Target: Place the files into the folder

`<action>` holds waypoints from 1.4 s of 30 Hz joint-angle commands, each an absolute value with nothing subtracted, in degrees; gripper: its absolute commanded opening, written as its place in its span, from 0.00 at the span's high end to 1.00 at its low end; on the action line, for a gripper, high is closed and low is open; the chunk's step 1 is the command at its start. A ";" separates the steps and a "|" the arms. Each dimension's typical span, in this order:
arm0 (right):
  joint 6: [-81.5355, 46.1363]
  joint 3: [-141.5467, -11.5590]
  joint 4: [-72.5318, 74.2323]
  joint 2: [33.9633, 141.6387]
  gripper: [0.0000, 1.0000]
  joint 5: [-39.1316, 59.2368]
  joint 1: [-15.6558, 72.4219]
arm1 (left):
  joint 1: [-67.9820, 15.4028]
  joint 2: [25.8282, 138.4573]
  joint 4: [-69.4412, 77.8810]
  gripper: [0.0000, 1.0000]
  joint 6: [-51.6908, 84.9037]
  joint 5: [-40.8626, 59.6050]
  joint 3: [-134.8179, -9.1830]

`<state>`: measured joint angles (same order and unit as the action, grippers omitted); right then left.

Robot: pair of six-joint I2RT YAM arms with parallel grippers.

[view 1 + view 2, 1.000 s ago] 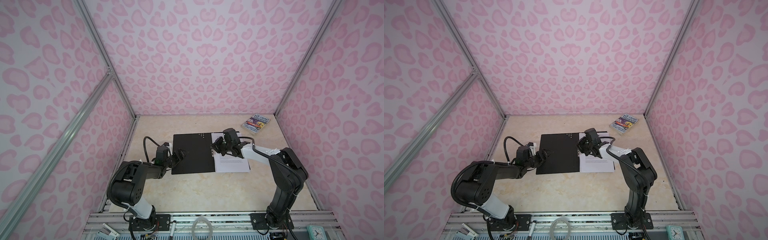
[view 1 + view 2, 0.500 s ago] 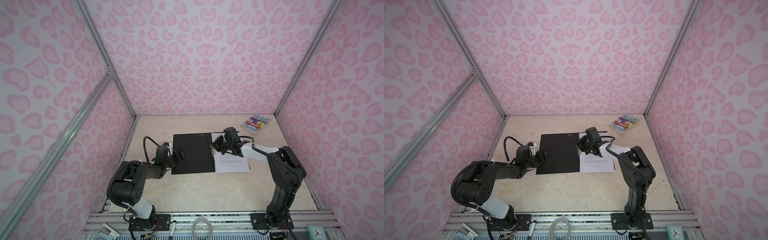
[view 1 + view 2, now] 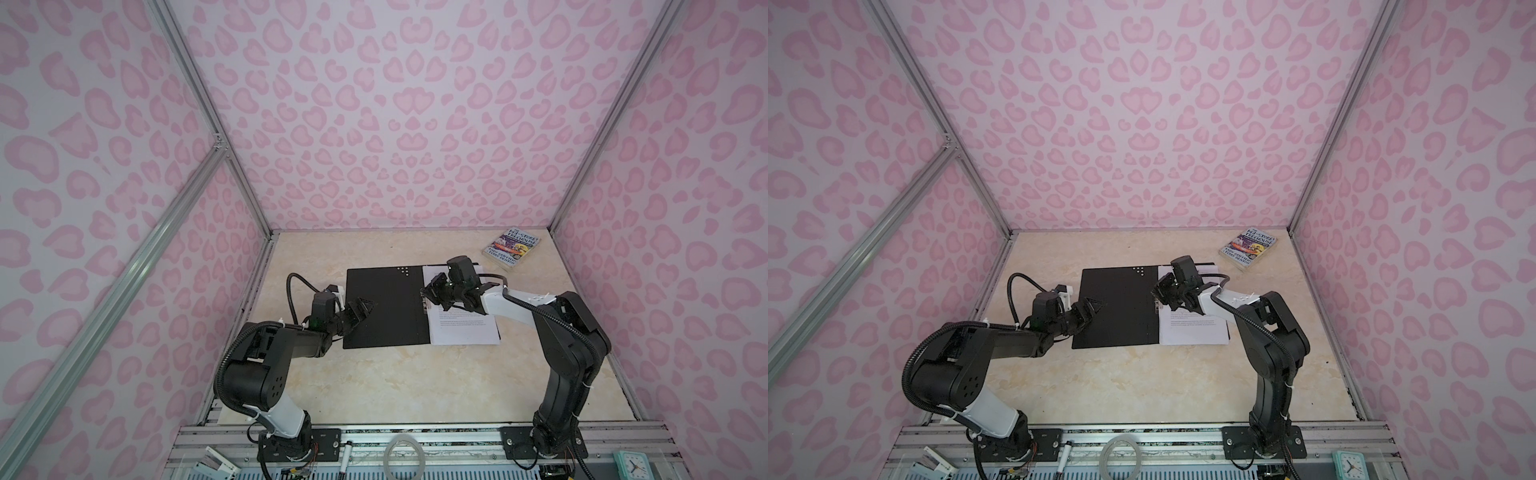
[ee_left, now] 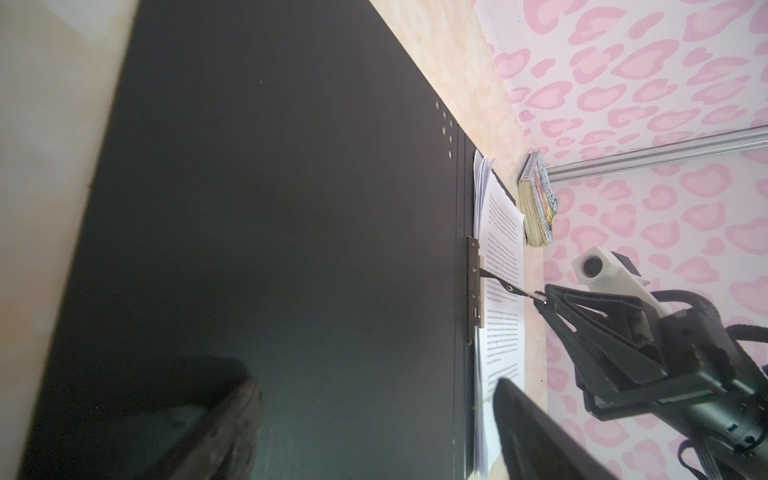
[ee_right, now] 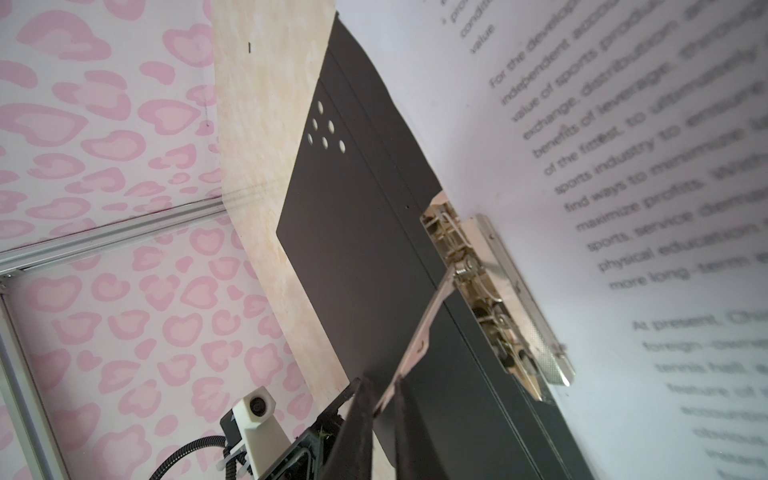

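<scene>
The folder (image 3: 386,307), a thin cover of black board, lies open and flat in the middle of the pale marbled tabletop (image 3: 415,395), inside face up. A cluster of small round holes sits near its far edge. In both top views its bare left leaf (image 3: 1117,307) is a plain black rectangle.

The files (image 3: 461,328), a stack of white printed sheets with paragraphs of small black text, rest on the folder's right leaf, their inner edge against the spine. From the left wrist view the sheets (image 4: 503,257) fan apart a little at the far corner.

Along the spine sits the silver metal spine clip (image 5: 490,291), its plate lying on the inner margin of the top sheet. From it a thin silver metal lever (image 5: 424,332) rises at a slant above the paper.

The right gripper (image 5: 380,390) reaches in from the right over the sheets, and its black fingers are closing on the free end of that lever, still slightly apart. The left wrist view shows them just above the paper.

The left gripper (image 3: 363,307) is low over the left leaf near its outer edge, fingers spread wide and holding nothing. I cannot tell whether they touch the board.

A small colourful paperback book (image 3: 512,248) lies well apart by the far right corner, beneath the pink heart-spotted walls (image 3: 395,124).
</scene>
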<state>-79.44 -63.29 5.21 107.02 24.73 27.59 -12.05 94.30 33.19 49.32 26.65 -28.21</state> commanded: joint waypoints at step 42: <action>-77.58 -59.37 8.80 106.08 0.87 29.08 26.80 | -11.29 95.63 16.96 0.11 50.19 25.04 -27.07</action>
<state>-78.24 -58.94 10.02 105.38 28.53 26.85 -11.44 94.54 33.43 49.47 27.64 -28.18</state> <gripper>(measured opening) 0.122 0.887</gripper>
